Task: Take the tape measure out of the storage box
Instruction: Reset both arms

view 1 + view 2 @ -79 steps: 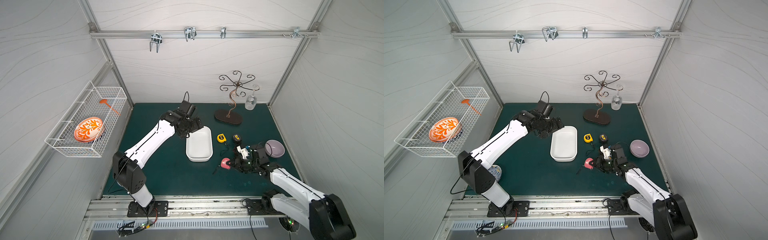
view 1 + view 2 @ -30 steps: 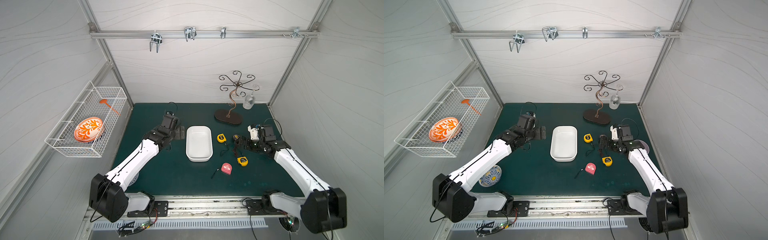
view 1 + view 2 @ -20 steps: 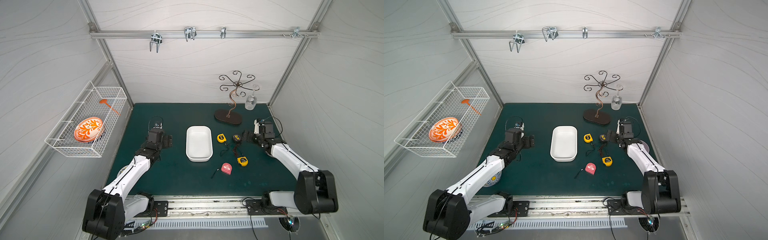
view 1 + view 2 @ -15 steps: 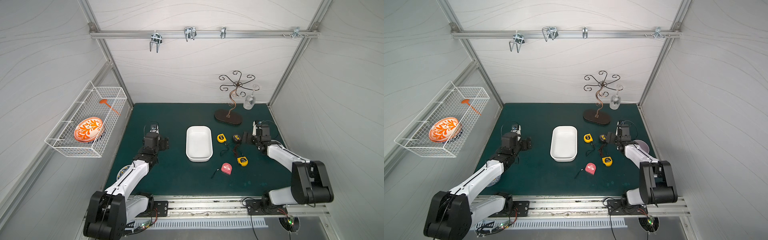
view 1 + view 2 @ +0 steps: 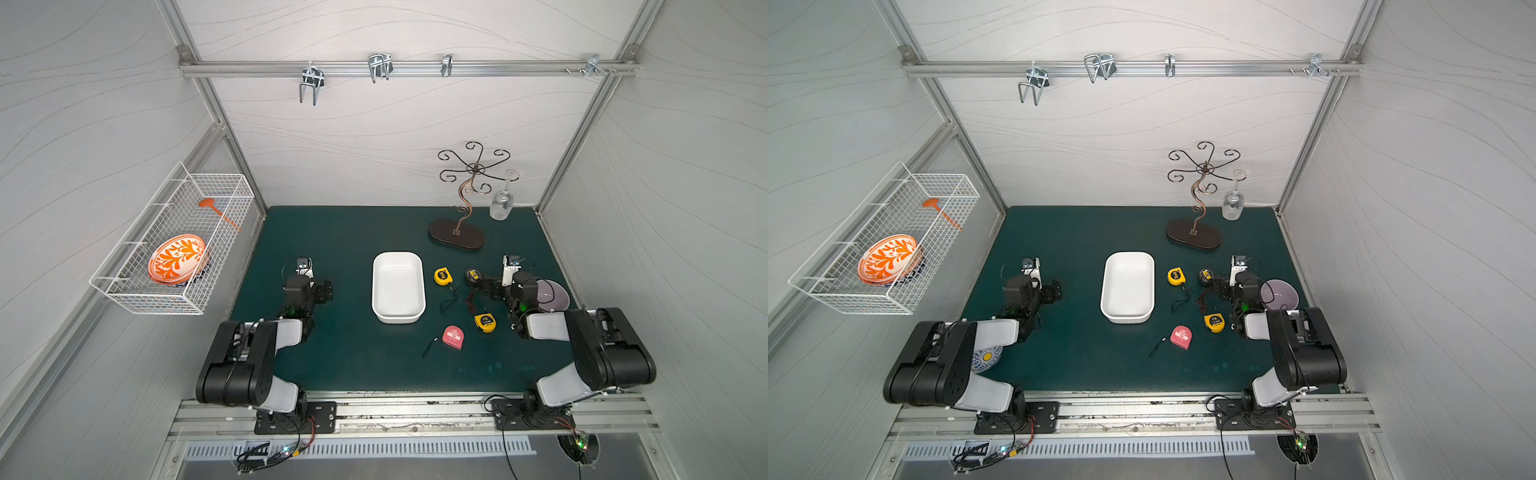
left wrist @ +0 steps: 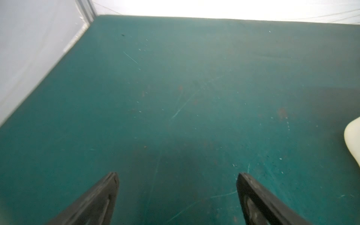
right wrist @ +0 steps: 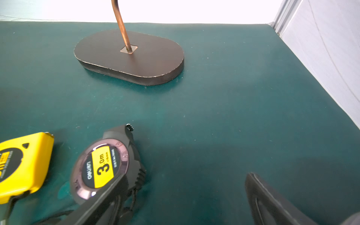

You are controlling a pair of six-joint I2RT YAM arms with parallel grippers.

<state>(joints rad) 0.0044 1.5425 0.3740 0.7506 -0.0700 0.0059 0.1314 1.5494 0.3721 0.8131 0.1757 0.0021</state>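
Four tapes lie on the mat, all outside the box and none between my jaws. The black tape is nearest. It lies flat, face up, just beside my right gripper but outside its gap. In the right wrist view one fingertip crosses in front of its lower edge — whether they touch I cannot tell. A yellow tape lies just past the black one, between it and the box. A second yellow tape sits nearer the front rail, close to my right arm. The pink tape lies just beside it, toward the middle of the mat.

My right jaws stand spread wide over bare mat and hold nothing. My left gripper is spread just as wide, with only bare mat between its fingers. It is on the far side of the box from the tapes, well apart from all four, and a rounded corner of the box shows at the edge of the left wrist view.

Behind the tapes a scrolled wire stand rises from an oval base — a wine glass hangs upside down from one of its hooks. A lilac bowl sits just beside my right wrist. On the left wall a wire basket holds an orange plate.
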